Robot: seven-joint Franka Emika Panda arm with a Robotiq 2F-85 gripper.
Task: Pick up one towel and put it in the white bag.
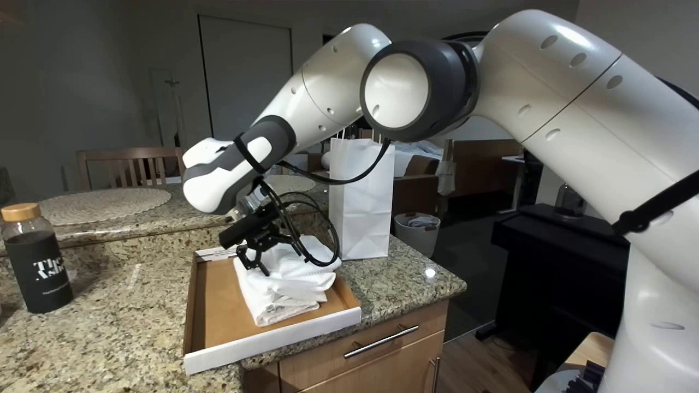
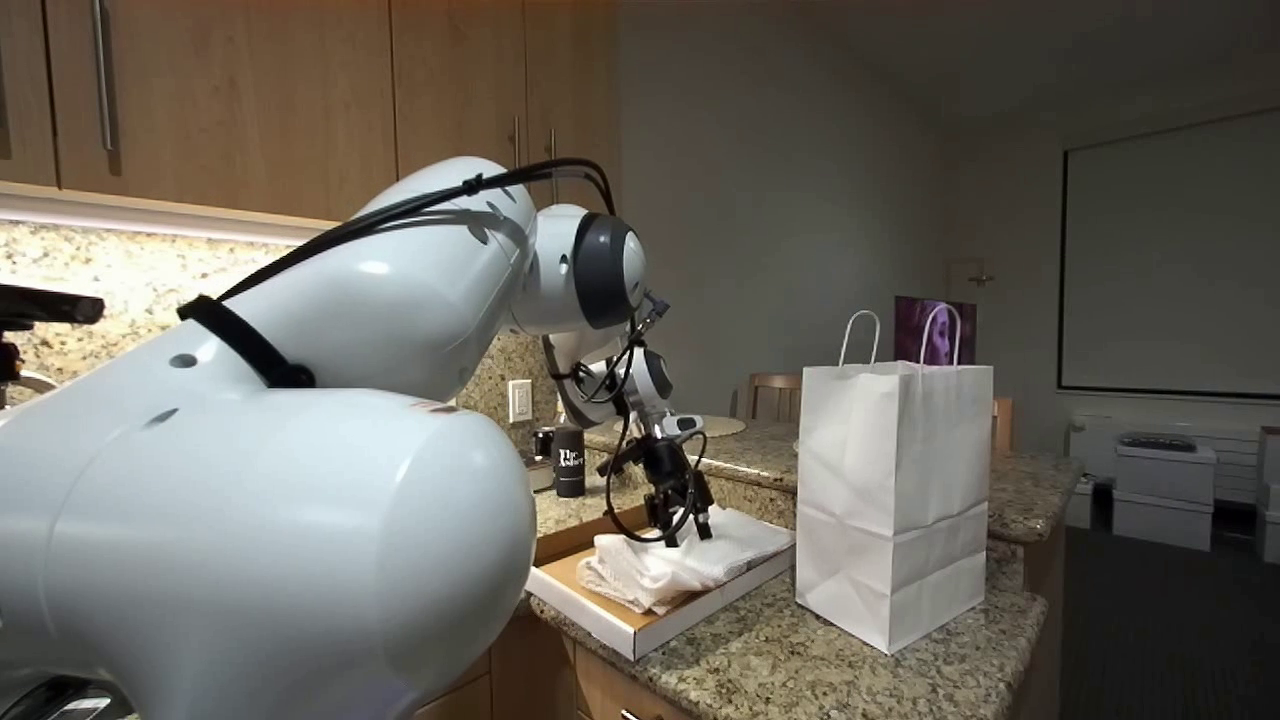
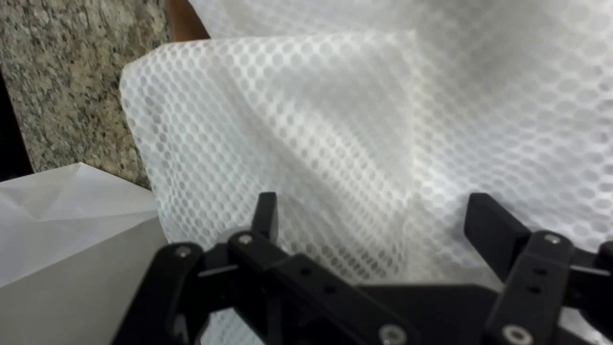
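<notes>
White dimpled towels [image 1: 286, 297] lie folded in a loose pile in a shallow cardboard tray; they also show in an exterior view [image 2: 640, 570]. They fill most of the wrist view [image 3: 325, 105]. My gripper [image 1: 256, 268] points down at the pile, and in the wrist view its two black fingers [image 3: 372, 195] stand wide apart with towel surface between and beneath them. Whether the tips touch the cloth is hard to tell. The white paper bag [image 2: 890, 500] stands upright beside the tray; it also shows in an exterior view [image 1: 361, 207] and at the wrist view's lower left [image 3: 72, 225]. Its inside is hidden.
The tray [image 1: 273, 342] has low white walls and sits near the granite counter's edge. A dark bottle with a wooden cap [image 1: 39, 267] stands on the counter. A raised granite ledge [image 1: 136, 226] with woven mats runs behind. The bag has upright handles [image 2: 940, 335].
</notes>
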